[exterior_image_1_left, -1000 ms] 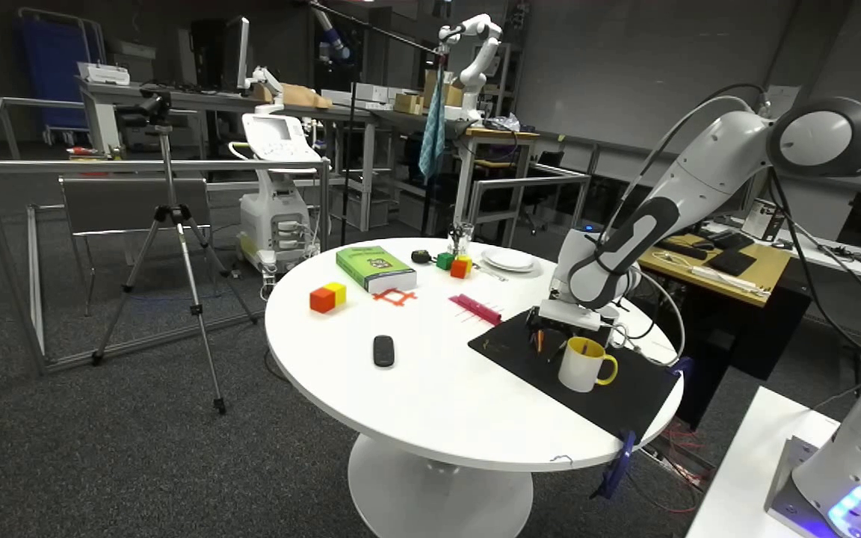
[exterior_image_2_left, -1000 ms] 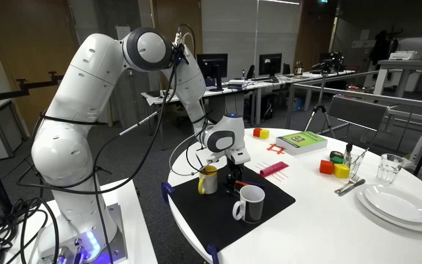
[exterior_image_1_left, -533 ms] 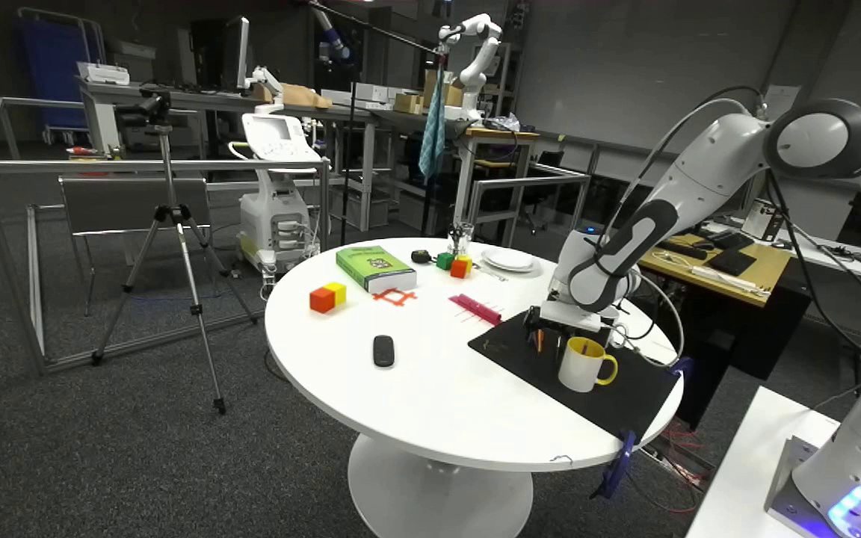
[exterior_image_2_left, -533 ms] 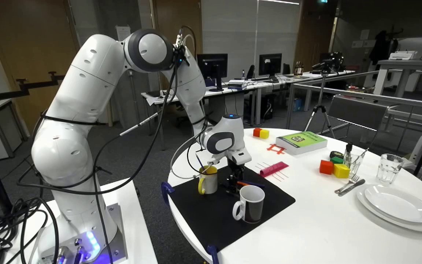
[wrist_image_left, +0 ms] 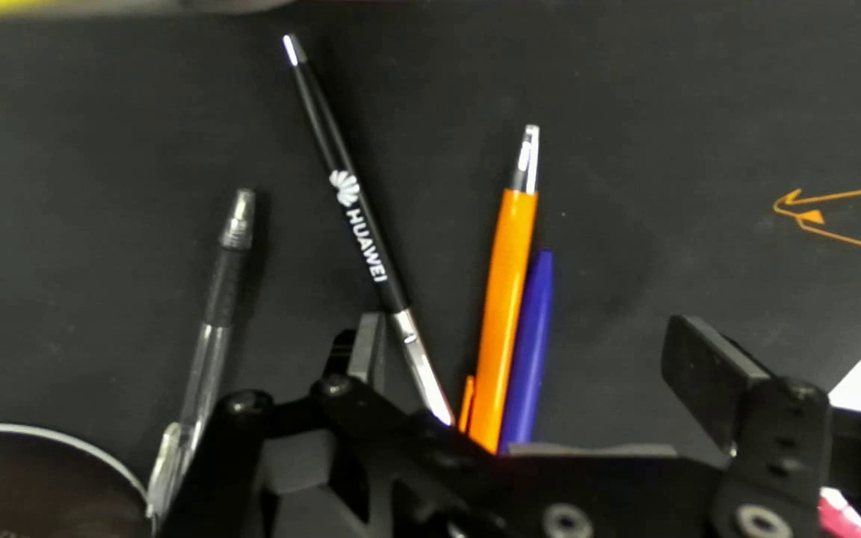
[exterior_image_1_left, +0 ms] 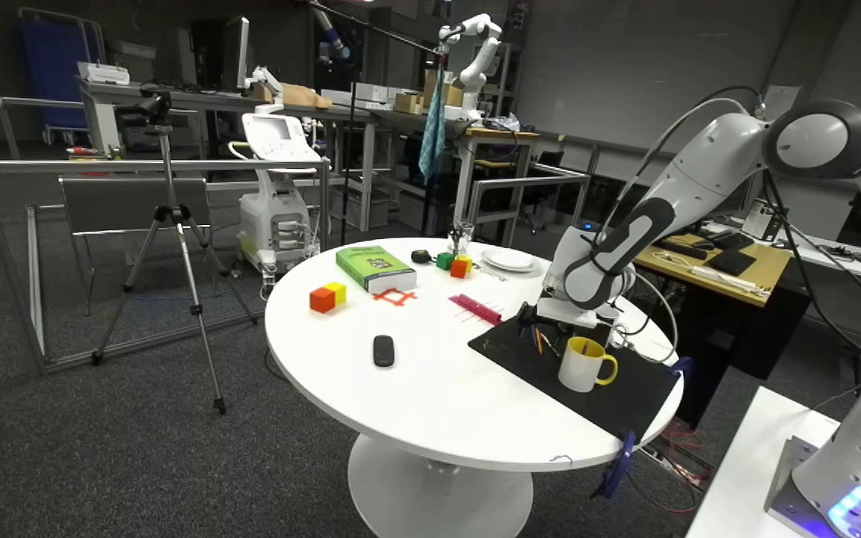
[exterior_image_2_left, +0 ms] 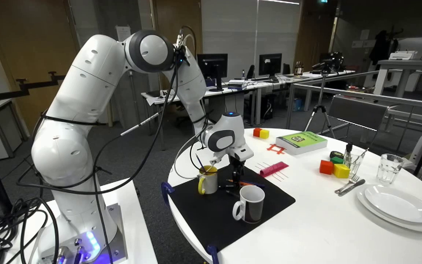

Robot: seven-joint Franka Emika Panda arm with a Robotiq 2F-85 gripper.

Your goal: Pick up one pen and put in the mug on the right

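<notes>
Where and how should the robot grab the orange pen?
I'd grip the orange pen crosswise, just behind its silver tip, with the open pincer coming straight down. It seems to lie flat on the mat, which suits that; near that tip the blue pen and Huawei pen crowd it less than toward its other end.

Both exterior views wide across the table (exterior_image_1_left: 430, 344), wrist view close above pens (wrist_image_left: 505, 299)

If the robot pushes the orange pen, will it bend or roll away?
The orange pen looks straight and shiny, like hard plastic, so it probably won't bend. It's slim and smooth, so it might roll, but its clip could stop it.
</notes>
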